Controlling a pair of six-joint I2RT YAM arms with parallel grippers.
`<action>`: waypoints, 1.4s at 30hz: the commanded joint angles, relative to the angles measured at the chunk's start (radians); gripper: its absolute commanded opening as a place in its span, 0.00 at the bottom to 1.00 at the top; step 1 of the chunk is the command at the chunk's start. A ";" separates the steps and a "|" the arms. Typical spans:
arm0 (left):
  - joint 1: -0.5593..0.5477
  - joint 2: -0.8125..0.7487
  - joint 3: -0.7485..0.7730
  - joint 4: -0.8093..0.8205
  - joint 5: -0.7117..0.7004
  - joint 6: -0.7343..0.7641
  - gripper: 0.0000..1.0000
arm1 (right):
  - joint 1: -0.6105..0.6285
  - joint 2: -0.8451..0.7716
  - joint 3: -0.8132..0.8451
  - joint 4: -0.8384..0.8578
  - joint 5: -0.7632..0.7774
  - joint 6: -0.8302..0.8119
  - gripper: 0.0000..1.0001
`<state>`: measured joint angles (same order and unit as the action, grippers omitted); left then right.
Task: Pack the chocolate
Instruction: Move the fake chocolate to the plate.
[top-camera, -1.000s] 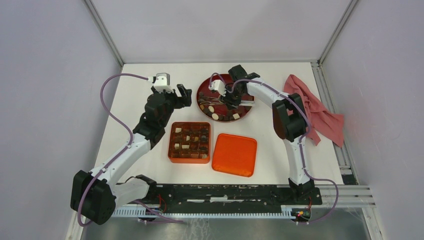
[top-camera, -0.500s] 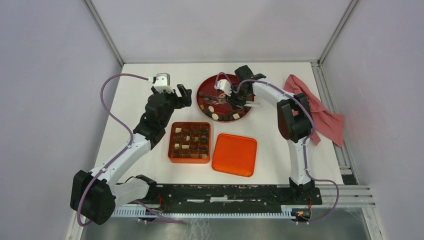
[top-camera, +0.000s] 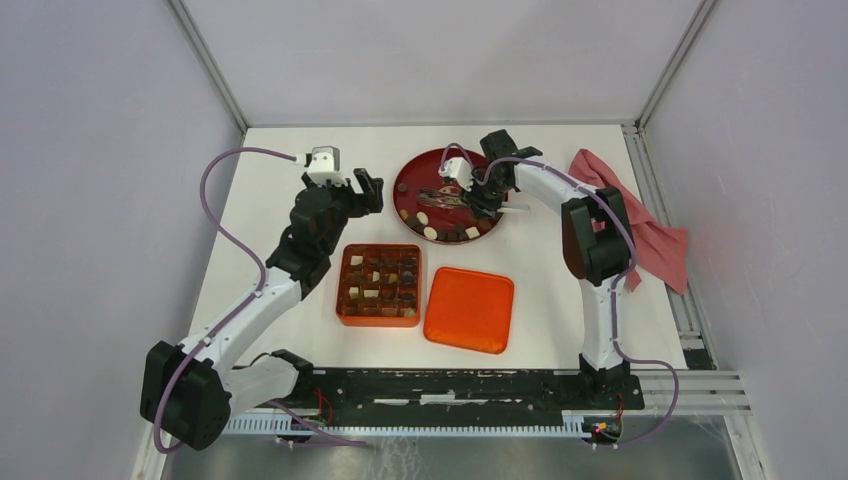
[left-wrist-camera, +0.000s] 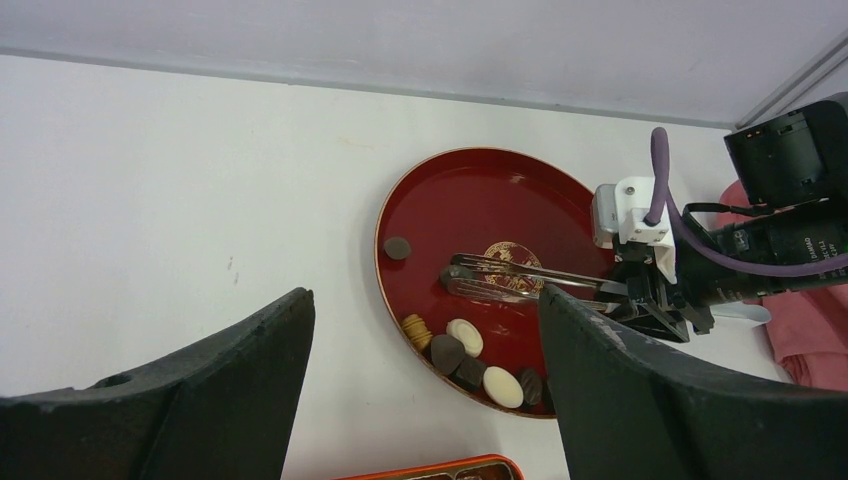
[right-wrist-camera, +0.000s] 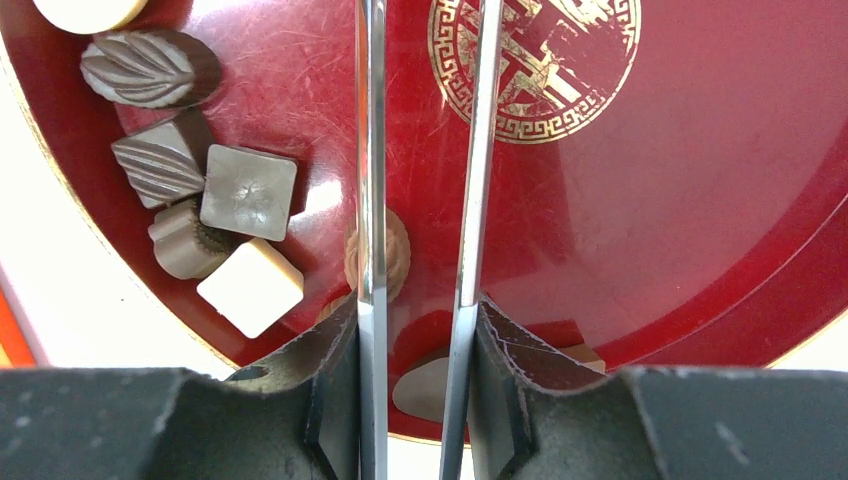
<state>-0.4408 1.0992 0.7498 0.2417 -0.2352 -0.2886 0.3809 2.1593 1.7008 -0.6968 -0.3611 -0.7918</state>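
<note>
Chocolate (right-wrist-camera: 250, 190): loose pcs bunched along red plate (left-wrist-camera: 480, 200) rim, approx 5–8 o'clock; more already in box (top-camera: 378, 320) at plate's 7 o'clock.
R tool (right-wrist-camera: 414, 345): pinching metal tongs (right-wrist-camera: 371, 150), tines apart over plate; can't tell if tips hold a pc.
L tool (top-camera: 368, 190): spread wide, empty, at plate's 9 o'clock.
Risk 1: thin smooth tines + glossy pcs, so a pc may squirt out or drop on table (top-camera: 300, 160) en route.
Risk 2: tongs could twist in the grip w/ extra squeeze.
Risk 3: box looks mostly filled; drop may land on an occupied cell.
</note>
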 joint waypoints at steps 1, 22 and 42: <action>-0.006 -0.023 0.001 0.046 -0.026 0.046 0.88 | -0.013 -0.049 -0.007 -0.001 0.013 -0.018 0.19; -0.006 -0.030 -0.006 0.051 -0.029 0.044 0.88 | -0.015 -0.036 0.009 -0.017 0.004 -0.023 0.34; -0.006 -0.012 0.052 -0.077 -0.055 -0.001 0.87 | -0.075 -0.178 -0.067 0.005 -0.152 -0.003 0.00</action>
<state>-0.4408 1.0901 0.7479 0.2195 -0.2546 -0.2890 0.3119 2.0701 1.6562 -0.7120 -0.4435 -0.7979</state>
